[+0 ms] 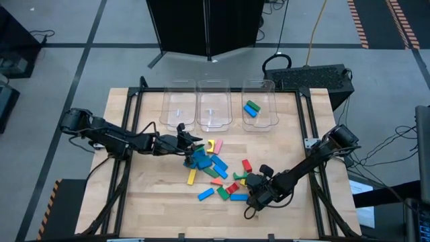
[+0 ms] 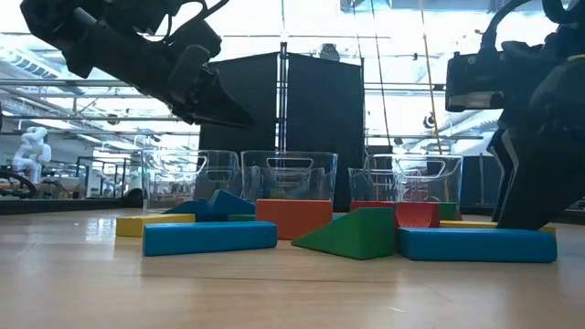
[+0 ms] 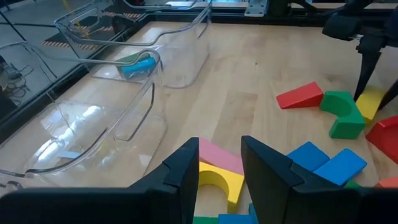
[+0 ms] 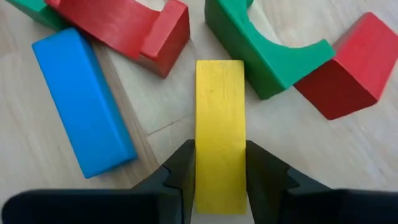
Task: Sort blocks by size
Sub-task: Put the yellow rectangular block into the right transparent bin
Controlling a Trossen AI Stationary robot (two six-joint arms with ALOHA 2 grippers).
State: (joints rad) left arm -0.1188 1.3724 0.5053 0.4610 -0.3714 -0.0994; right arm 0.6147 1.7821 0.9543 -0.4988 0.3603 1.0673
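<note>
**Yellow block pinched, ready to lift**

We see the table point(image 1: 282, 128) strewn with blocks point(image 1: 218, 171); our right gripper point(image 4: 219, 167) jaws clamp a yellow block point(image 4: 220, 124) across its narrow sides: light, rigid, smooth, so squeeze squarely. Left gripper point(image 3: 221, 163) hovers, jaws parted, empty.

Bright overhead light, soft shadows; low view backlit.

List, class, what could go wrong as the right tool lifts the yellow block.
The right tool grips the yellow block near one end, so it may tilt or slip. A green arch and a red arch lie close beside it and could get nudged.
</note>
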